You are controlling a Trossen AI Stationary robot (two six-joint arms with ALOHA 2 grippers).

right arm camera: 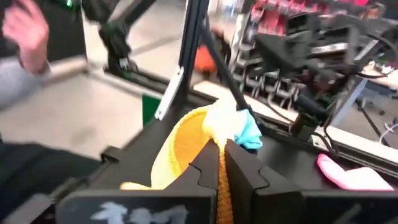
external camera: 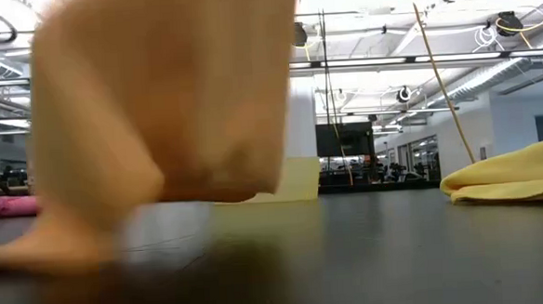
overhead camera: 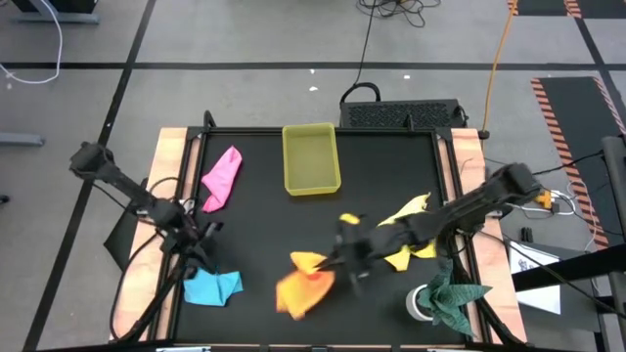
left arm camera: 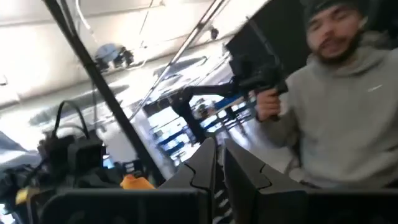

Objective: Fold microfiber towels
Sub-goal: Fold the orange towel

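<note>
The orange towel (overhead camera: 305,282) hangs bunched at the table's near middle, with my right gripper (overhead camera: 340,256) shut on it; the low view shows it large and blurred (external camera: 157,102). The yellow towel (overhead camera: 411,233) lies crumpled under my right arm. A pink towel (overhead camera: 223,178) rests on the table at the far left and a light blue one (overhead camera: 211,286) at the near left. My left gripper (overhead camera: 201,235) hovers shut and empty just beyond the blue towel, pointing up into the room (left arm camera: 219,168). My right gripper pinches the orange towel at a bunched upper part (right arm camera: 211,144) between its two fingers. It comes nearly level from the table's right side. The cloth hangs slack below the fingers, and its lower end (external camera: 44,250) seems to reach the table. How many layers are held cannot be told.
A translucent yellow tray (overhead camera: 311,158) stands at the far middle. A dark green plant stands in a white pot at the near right corner. A person in a grey hoodie (left arm camera: 348,124) stands beyond the table's edge.
</note>
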